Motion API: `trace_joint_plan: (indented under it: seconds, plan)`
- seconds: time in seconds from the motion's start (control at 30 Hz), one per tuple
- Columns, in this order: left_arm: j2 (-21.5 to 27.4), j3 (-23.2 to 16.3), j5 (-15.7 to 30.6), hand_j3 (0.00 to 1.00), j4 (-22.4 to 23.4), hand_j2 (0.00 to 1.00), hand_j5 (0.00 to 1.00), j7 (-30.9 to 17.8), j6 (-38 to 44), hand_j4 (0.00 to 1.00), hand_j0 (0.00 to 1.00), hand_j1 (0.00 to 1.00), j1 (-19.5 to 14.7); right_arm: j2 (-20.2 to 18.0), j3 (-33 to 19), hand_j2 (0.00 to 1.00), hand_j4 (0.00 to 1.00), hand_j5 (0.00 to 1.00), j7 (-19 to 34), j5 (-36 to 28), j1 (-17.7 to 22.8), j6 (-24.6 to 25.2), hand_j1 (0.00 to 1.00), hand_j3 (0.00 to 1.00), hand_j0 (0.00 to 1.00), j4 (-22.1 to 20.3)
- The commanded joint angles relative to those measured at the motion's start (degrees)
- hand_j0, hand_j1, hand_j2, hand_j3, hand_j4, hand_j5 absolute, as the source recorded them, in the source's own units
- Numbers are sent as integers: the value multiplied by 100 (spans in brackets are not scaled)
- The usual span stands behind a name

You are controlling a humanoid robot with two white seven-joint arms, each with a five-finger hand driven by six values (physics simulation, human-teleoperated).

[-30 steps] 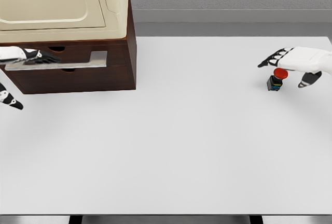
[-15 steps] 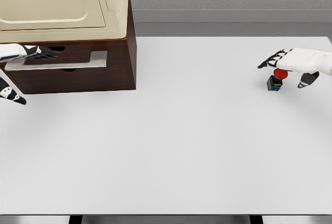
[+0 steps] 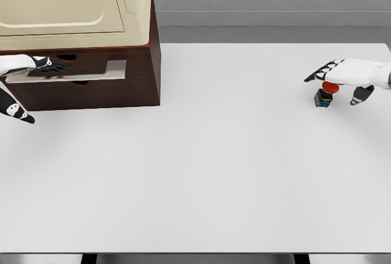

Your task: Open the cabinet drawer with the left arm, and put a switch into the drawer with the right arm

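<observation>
Red-capped, the switch point(image 3: 325, 93) stands on the white table point(image 3: 232, 166) under the right hand point(image 3: 349, 76), whose fingers spread without gripping, while the left hand point(image 3: 24, 66) reaches, fingers extended, to the handle of the cabinet's point(image 3: 116, 90) closed drawer point(image 3: 73, 73).

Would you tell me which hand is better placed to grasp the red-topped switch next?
The right hand: it hovers directly over the switch at the table's right edge, fingers spread. The left hand is far off at the cabinet drawer.
</observation>
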Motion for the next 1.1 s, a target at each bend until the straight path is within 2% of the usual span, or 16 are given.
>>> trace_joint_plan:
  seconds: [0.0,0.7,1.07]
  plan:
    - [-8,-3,-24,100,11,100,100,18,4,100,100,100,9,-1,10,100,100,100,-2,-15,0,14,100,100,100,1]
    - [27,-197,-104,100,-94,100,100,44,-233,100,100,100,255,78,133,100,100,100,-2,38,-44,14,100,100,100,-60]
    - [80,-258,-104,100,-94,100,100,-342,-488,100,100,100,299,96,124,100,100,100,-2,-15,-62,14,100,100,100,-52]
